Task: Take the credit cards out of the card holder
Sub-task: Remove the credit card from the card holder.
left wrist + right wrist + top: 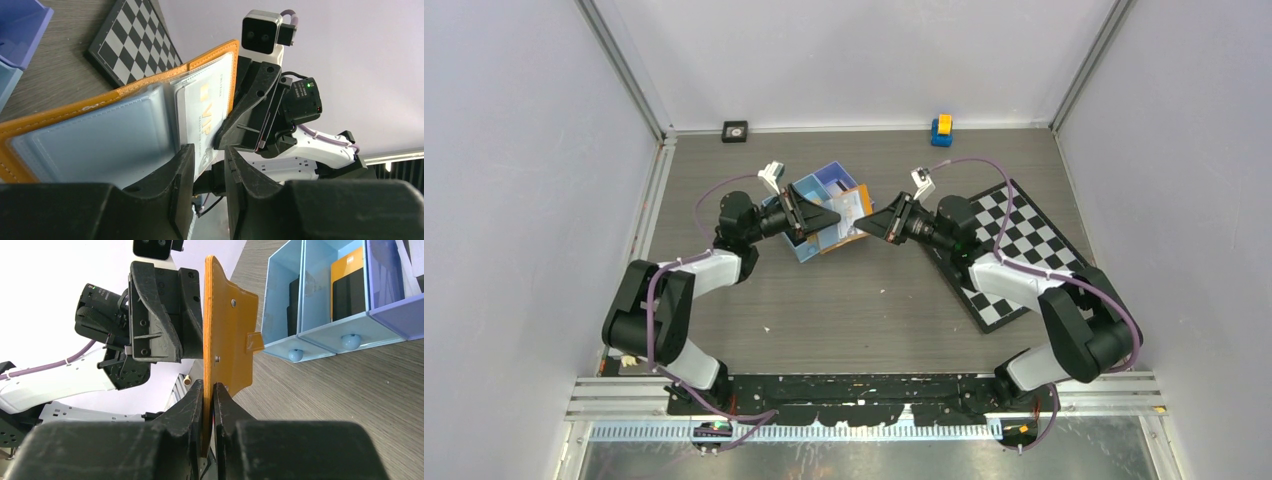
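Note:
The orange card holder (pixel 860 212) is held open and off the table between both grippers. In the left wrist view its pale inside (pixel 100 140) faces me, and a white credit card (pixel 202 112) marked VIP sits in a clear sleeve. My left gripper (pixel 209 150) is open. The card's lower edge lies between its fingers, against the left finger (pixel 182 175). My right gripper (pixel 209 385) is shut on the edge of the card holder's orange cover (pixel 227 335). In the top view the left gripper (pixel 832 218) and right gripper (pixel 871 224) meet at the holder.
A blue three-compartment tray (pixel 824 185) stands just behind the holder, and the right wrist view shows dark and orange cards in it (pixel 320 315). A chessboard mat (pixel 1014 250) lies at the right. A yellow-and-blue toy (pixel 941 130) and a small black object (pixel 735 131) sit at the back wall.

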Robot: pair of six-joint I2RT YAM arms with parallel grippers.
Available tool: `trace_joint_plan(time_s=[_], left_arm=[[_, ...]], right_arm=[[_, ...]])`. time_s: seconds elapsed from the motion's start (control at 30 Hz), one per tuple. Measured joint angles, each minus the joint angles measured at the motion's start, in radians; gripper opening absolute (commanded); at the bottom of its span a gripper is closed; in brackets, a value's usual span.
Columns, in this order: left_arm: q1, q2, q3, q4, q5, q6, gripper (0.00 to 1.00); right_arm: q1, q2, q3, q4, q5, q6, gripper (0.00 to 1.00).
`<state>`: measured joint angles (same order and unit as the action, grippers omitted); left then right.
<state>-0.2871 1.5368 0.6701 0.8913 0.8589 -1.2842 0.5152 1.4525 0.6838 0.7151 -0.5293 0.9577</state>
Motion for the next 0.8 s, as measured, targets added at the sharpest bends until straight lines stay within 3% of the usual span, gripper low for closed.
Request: trace_joint_plan(time_s=[0.17,0.53,0.8], left_arm=[[0.000,0.007,0.001,-0.003,0.001,-0.005,0.37],[0.000,-0.001,0.002,-0.104,-0.009,0.042,0.36],[-0.004,0.000,0.007,-0.069,0.002,0.023,0.27]], right_arm=[[0.000,0.001,-0.014,0.005,0.008,0.006,0.15],[0.000,-0.022,-0.023,-0.014,0.030,-0.006,0.15],[0.000,-0.021,-0.023,-0.007,0.026,-0.001,0.15]])
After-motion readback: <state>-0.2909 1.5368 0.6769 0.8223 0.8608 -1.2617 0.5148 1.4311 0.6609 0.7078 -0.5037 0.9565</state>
